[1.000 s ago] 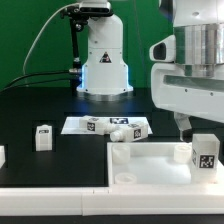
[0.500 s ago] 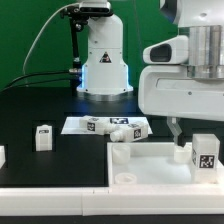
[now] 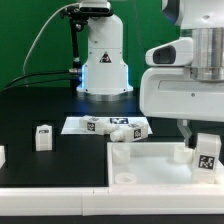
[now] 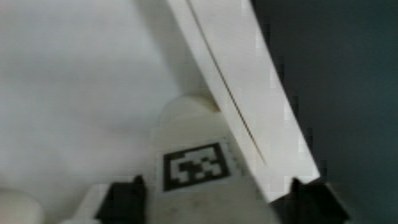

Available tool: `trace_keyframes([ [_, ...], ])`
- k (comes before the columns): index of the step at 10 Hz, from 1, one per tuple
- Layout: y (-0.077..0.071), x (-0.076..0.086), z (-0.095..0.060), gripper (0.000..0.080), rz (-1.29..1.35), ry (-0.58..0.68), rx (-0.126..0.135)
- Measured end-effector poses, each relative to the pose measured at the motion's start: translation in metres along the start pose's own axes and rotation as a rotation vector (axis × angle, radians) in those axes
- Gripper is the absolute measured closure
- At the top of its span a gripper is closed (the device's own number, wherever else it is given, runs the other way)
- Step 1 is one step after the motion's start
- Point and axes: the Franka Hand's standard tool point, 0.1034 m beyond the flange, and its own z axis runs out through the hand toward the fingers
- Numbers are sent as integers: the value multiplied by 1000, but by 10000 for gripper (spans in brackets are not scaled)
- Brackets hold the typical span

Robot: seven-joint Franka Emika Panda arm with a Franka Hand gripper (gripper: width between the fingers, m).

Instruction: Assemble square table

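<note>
Exterior view's lower right held the white square table top (image 3: 150,162), flat on the black desk (image 3: 40,105). A chunky white leg (image 3: 207,155) with a black-and-white tag stood upright on the top's right corner. The gripper (image 4: 217,200) straddled this leg; whether it clenched the leg I could not tell.

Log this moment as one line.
hand: straddling white tagged plastic leg | leg: standing on white square plastic tabletop | grip: unclear

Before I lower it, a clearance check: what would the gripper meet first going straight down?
The tagged leg, standing between the fingers of the gripper. Straddling it, they would likely reach the table top next, but depth is unclear.
</note>
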Motion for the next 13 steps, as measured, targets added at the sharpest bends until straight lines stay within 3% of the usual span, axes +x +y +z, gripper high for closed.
trace_keyframes([
  [1, 2, 0, 1, 512, 79, -2, -5],
  [7, 0, 2, 0, 512, 862, -36, 9],
  [9, -3, 3, 2, 512, 1201, -59, 35],
  [13, -2, 3, 3, 512, 1362, -60, 30],
])
